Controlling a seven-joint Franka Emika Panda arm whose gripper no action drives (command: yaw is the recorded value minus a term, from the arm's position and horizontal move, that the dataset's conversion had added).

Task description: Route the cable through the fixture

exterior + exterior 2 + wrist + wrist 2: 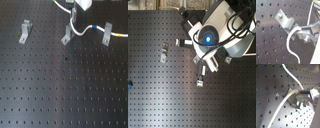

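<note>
Cable (pixel 85 30): clamped in gripper (pixel 74 15) above fixture (pixel 67 35) (middle bracket); risk — cord snags or slips past slot.

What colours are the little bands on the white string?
The cable has one blue and one yellow band, clearest in the first exterior view.

A white, rounded arm (pixel 225 30) is seen in the second exterior view, with a glowing blue light (pixel 208 36) set in a dark round ring. Black cables (pixel 239 22) are looped over the casing. In the first wrist view, grey metal fingers (pixel 309 31) are shown, fastened with a silver screw (pixel 306 39).
</note>
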